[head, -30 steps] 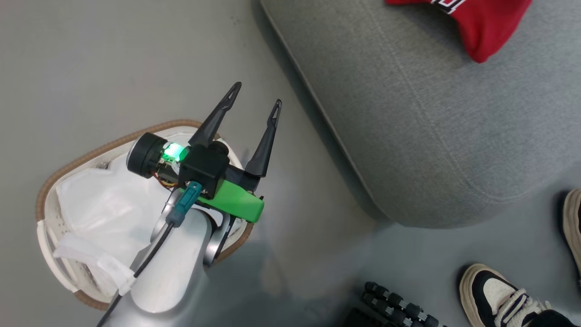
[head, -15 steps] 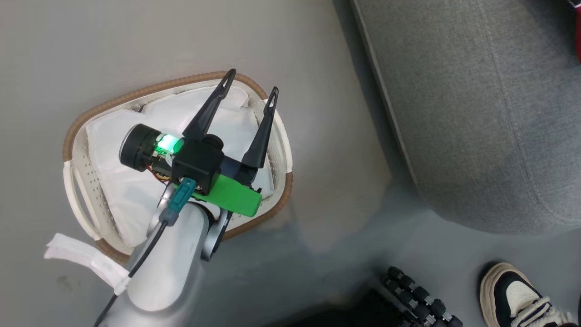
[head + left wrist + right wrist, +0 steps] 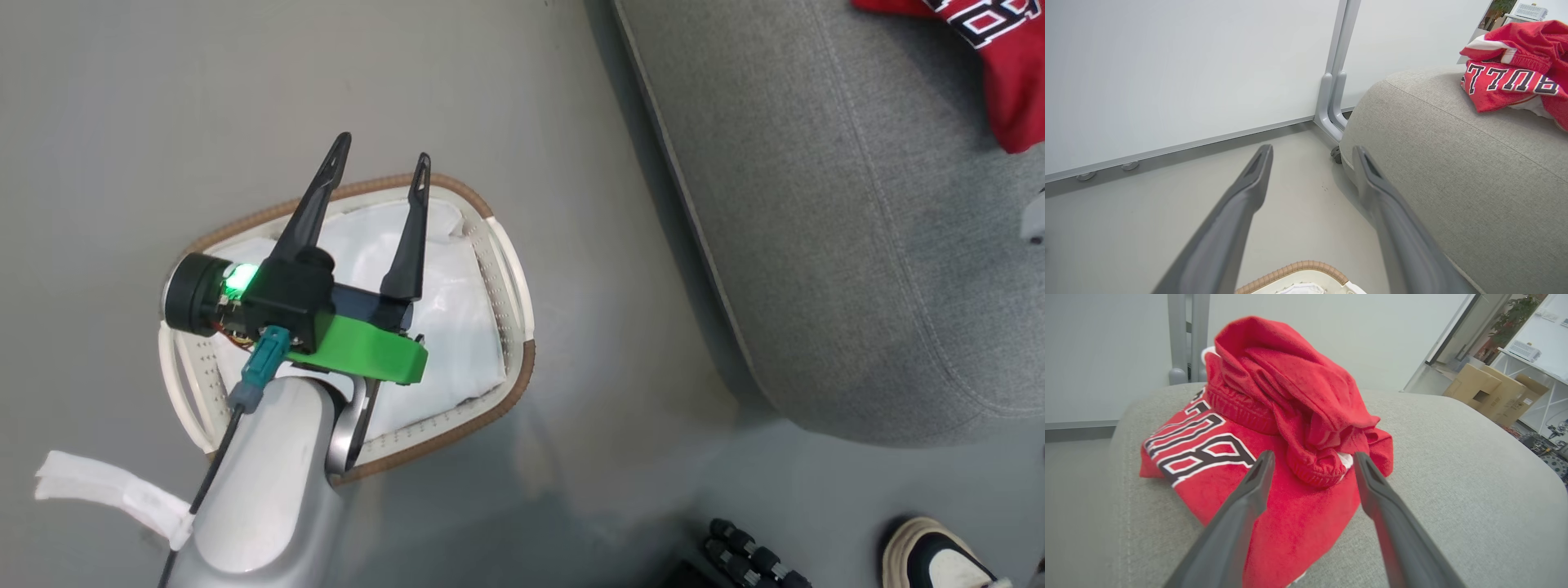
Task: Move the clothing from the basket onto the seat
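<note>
Head view, nearest first: your left claw (image 3: 381,149) is spread wide with its fingers pointing to 12. It hangs over the basket (image 3: 513,278), which sits at about 8 o'clock.
- The basket stands on the floor (image 3: 122,122). What shows inside it is the white sheet (image 3: 457,327); the arm covers the left part.
- A white cloth strip (image 3: 106,490) hangs from your left arm's cable at 8 o'clock, outside the rim.
- A shoe (image 3: 931,555) is at 5 o'clock, cut by the bottom edge.

The seat (image 3: 816,204) takes up 2 to 3 o'clock, with a strip of floor between it and the basket. The clothing (image 3: 1016,90) lies on the seat at 1 o'clock. It is cut by the top-right corner and well apart from the basket.

Left wrist view: the fingers aim across the floor at a pale wall (image 3: 1188,61), with the seat at 3 o'clock and the red heap on top at 2.

Right wrist view: your right claw (image 3: 1313,456) is also spread, one finger on each side of the heap.
- The jersey (image 3: 1200,445) lies flat on the seat at 10 o'clock, lettering up, with a bunched red garment on top at 12.
- You can't tell from here whether the tips touch the cloth.
- Cardboard boxes (image 3: 1486,390) stand far back at 2.
</note>
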